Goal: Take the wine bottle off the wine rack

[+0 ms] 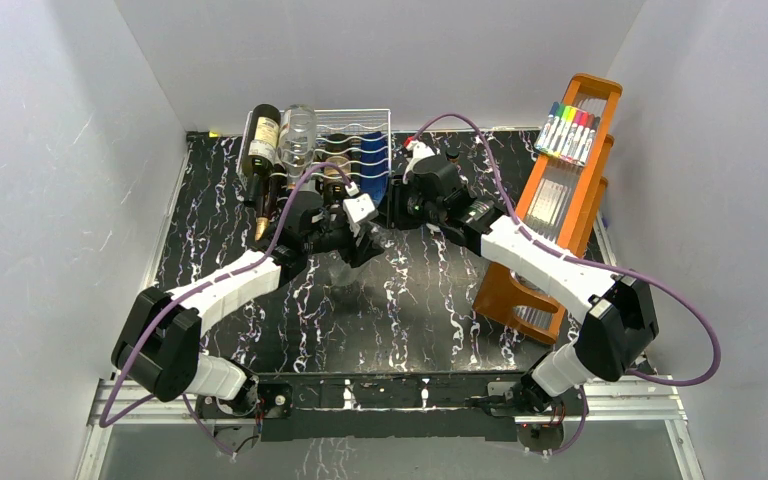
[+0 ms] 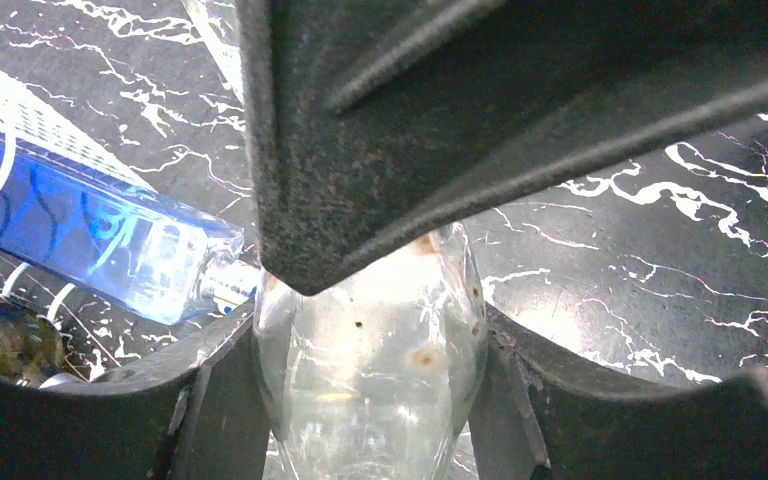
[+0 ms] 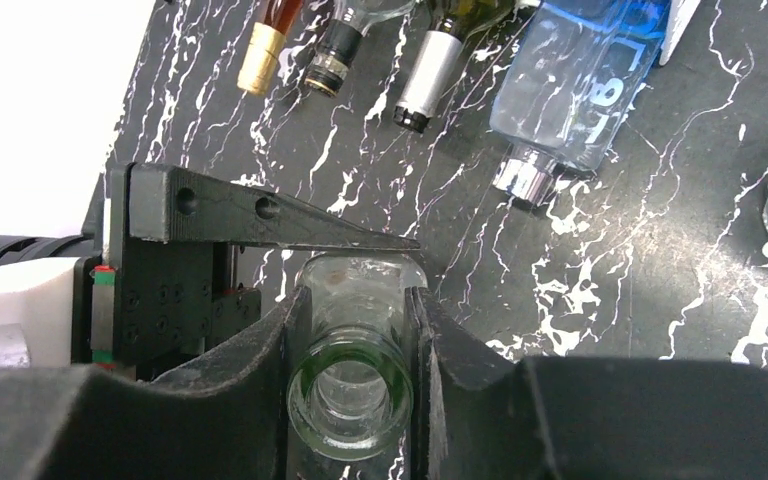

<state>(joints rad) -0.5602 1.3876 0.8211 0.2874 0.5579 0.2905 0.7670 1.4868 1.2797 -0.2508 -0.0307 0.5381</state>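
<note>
Bottle: the clear-glass wine bottle [image 2: 370,400] sits in front of the wine rack [image 1: 355,130], above the black marbled table [image 1: 410,300], and we see no wire beneath it.
Right arm: the right gripper [image 3: 353,305] has its jaws closed tight on the neck, just below the green-tinted mouth.
Left arm: the left gripper [image 2: 370,325] holds the wider body, one finger on each side of the glass, jaws set at a middling gap.
Rack: other bottles lie in or on the cradles, among them a blue bottle [image 3: 580,80] and a dark labelled bottle [image 1: 262,150] on the top left.
Done: we judge the main step complete, since the bottle is free of the cradles and held at both ends.
Left: we judge that only carrying it clear and setting it down on the table, then letting go, is outstanding.
Unclear: we cannot tell whether the base touches the table or hangs above it, because the overhead view barely shows the glass.
</note>
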